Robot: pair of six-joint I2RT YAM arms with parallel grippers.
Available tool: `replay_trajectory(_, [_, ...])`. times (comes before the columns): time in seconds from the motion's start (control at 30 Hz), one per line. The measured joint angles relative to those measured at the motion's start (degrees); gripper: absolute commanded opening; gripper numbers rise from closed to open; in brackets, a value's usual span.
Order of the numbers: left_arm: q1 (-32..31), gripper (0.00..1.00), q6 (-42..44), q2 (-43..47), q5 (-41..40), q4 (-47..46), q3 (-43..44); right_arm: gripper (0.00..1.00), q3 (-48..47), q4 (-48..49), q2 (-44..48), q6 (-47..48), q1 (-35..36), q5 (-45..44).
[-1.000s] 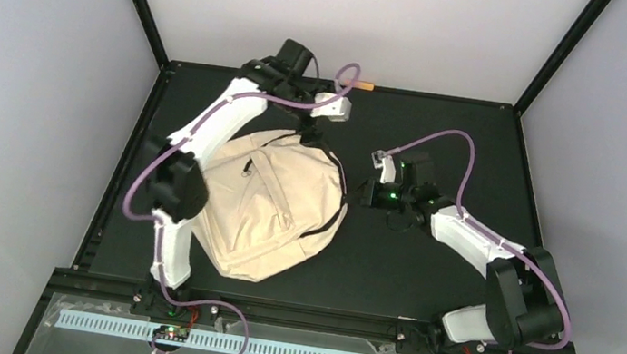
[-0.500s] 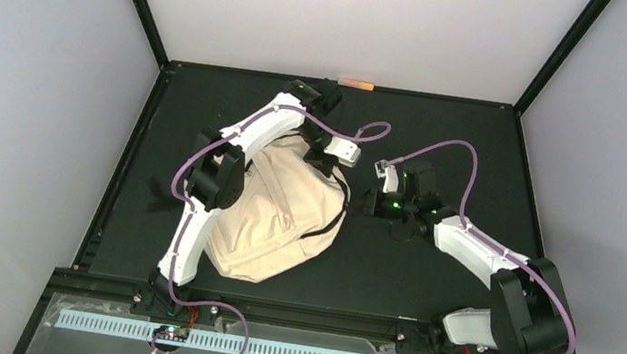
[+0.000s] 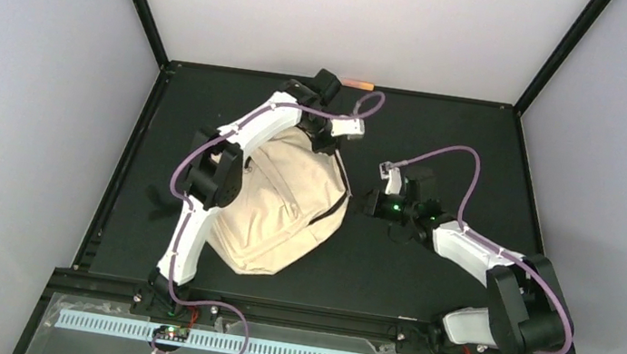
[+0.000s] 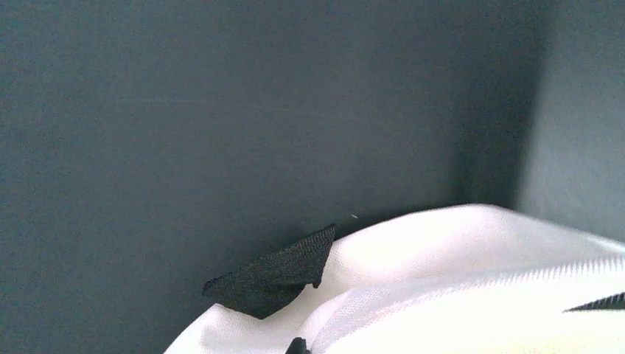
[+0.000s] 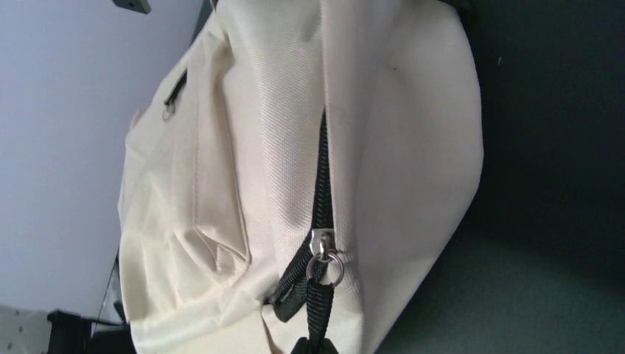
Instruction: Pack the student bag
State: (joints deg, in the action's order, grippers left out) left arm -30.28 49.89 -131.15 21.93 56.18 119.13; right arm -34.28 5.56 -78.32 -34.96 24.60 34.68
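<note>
- We judge bag [image 3: 274,208] soft, light, floppy; zip pull [image 5: 318,310] gives firm hold.
- At bag's far top, left gripper [image 3: 325,142] closed, hold unseen; right gripper [image 3: 369,201] closed on zip pull.

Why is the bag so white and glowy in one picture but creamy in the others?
Left wrist view: the bag sits very close and overexposed, so it washes out to white against a dark background. Right wrist view: even light, cream weave and zipper pull sharp. Top view: evenly lit, beige.
</note>
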Motion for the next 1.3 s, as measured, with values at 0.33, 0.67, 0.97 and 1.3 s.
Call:
replay_trajectory(0.33, [7.08,0.02,-30.03,6.23,1.46,-3.23,-0.7,0.01,1.16,22.18,-7.43,-10.29,3.78,-3.06])
replay_trajectory(0.67, [18.47,0.01,-37.27,9.33,-1.86,-11.02,-1.4,0.01,-1.44,13.33,-11.37,-9.86,6.23,-1.4])
replay_trajectory(0.97, [15.98,0.02,-27.89,28.5,4.28,-18.21,-22.12,0.21,-13.86,4.52,-8.11,3.39,6.19,1.36])
replay_trajectory(1.3, [14.4,0.02,-22.43,35.52,8.11,-9.79,-17.81,0.44,-17.09,0.55,-1.46,16.9,3.98,8.98])
